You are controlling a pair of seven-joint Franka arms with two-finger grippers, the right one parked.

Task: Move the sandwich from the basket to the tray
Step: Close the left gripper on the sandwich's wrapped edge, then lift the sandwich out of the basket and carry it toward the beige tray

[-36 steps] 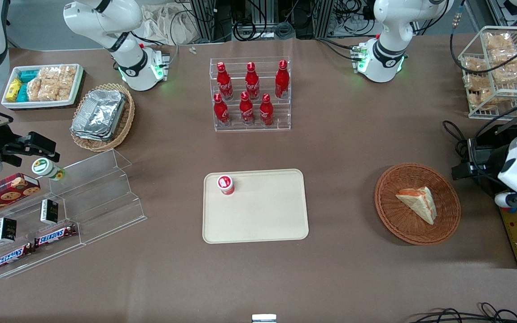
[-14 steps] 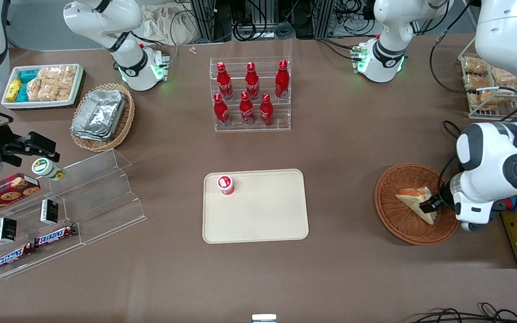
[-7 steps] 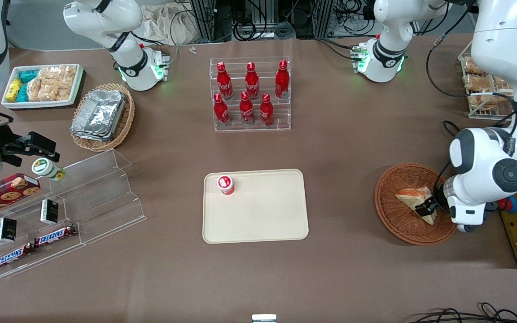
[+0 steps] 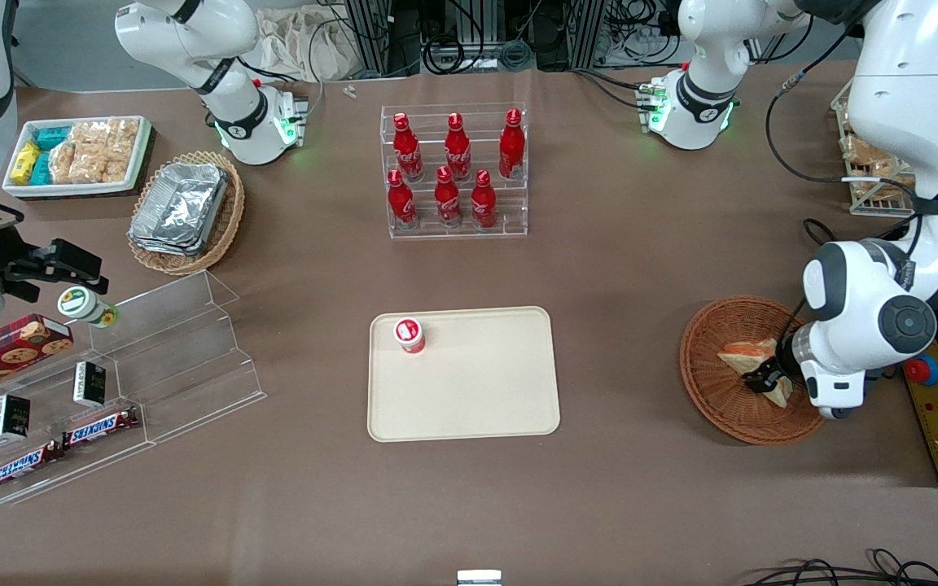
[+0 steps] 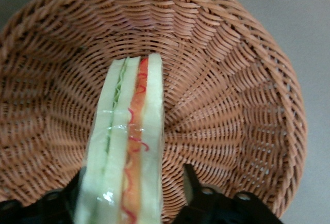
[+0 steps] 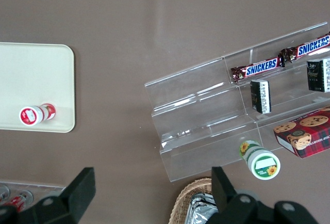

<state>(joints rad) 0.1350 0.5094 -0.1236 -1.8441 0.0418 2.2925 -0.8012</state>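
The tray [image 4: 469, 399], centre frame, holds only a small red-capped cup [image 4: 409, 334], unchanged. At lower right, the gripper [image 4: 764, 381] has sunk into the basket [image 4: 709, 407], fingers spread astride the sandwich [image 4: 742, 356], not clamped.

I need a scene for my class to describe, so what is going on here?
The left arm has reached down into the basket at its end of the table. Its gripper is down at the sandwich, with the fingers open, one on each side of the wedge and not yet closed. The sandwich lies in the basket. The tray at mid-table holds only a small red-capped bottle.
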